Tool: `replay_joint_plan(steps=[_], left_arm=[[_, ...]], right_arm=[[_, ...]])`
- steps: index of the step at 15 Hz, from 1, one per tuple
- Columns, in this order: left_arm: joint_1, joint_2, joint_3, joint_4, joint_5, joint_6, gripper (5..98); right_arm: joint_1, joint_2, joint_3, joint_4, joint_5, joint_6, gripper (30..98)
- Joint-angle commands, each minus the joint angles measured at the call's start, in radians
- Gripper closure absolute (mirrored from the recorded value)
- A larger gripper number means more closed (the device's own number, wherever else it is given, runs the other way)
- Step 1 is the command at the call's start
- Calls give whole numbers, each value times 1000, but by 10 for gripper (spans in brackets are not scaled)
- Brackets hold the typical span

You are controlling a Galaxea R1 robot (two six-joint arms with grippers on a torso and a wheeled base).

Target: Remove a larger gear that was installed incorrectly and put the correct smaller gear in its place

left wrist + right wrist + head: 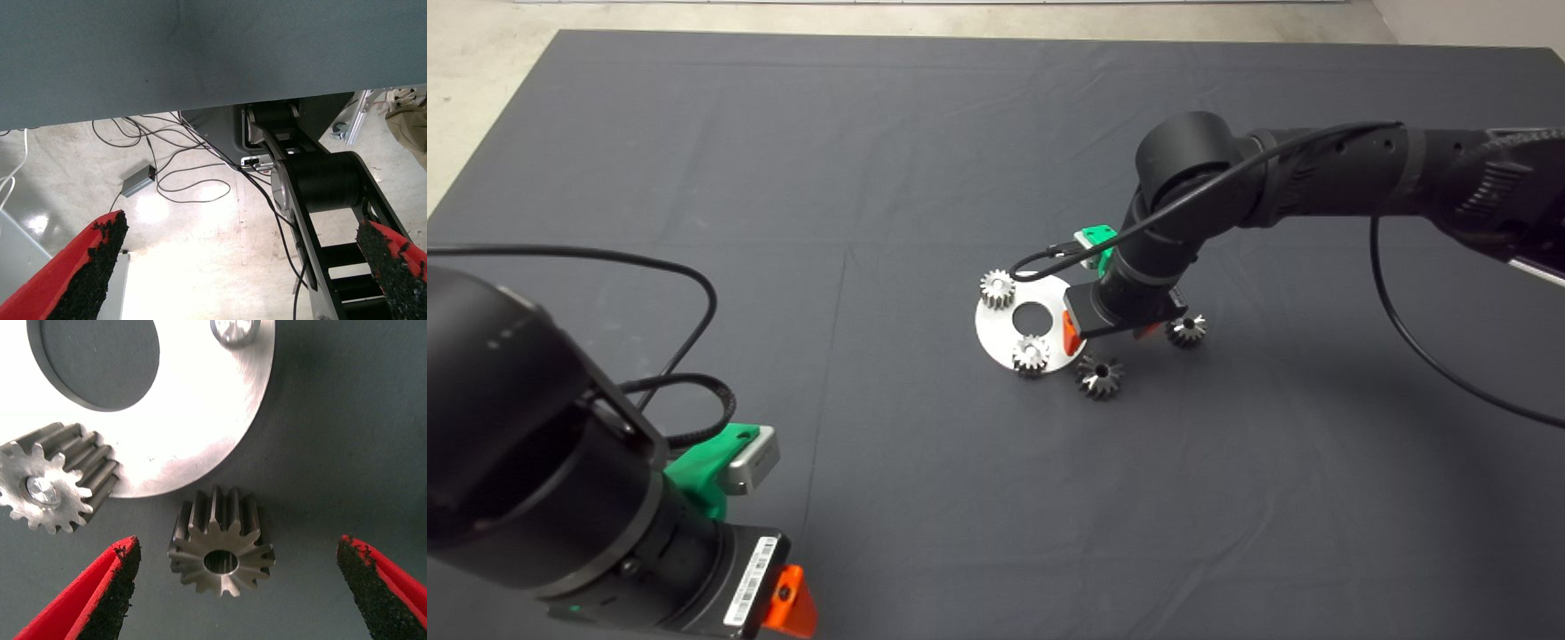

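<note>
While the left gripper [791,604] waits spread at the mat's [694,133] edge, the right gripper [233,587] hovers wide open. Between its rough black pads [113,587] lies a flared-tooth steel gear [221,550], just beside a brushed metal disc [193,427].

Spread left hand [243,267] above cabled floor [193,260]

The barcode sticker [748,582] on the left wrist bears no readable text.
</note>
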Motion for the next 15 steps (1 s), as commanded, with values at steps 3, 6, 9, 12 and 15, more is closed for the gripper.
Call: replay_joint_plan(steps=[3,6,9,12,15], left_arm=[[-12,-1,8,3,-2,3,153],[-12,2,5,3,-3,3,153],[-12,0,8,3,-3,3,153],[-12,0,8,3,-3,3,153],[-12,3,6,3,-5,3,153]], right_arm=[[32,-107,-13,134,-127,-15,505],[32,-133,-8,155,-127,-15,505],[32,-135,-2,157,-127,-16,505],[32,-147,-9,157,-127,-36,505],[32,-179,-17,157,-127,-51,505]])
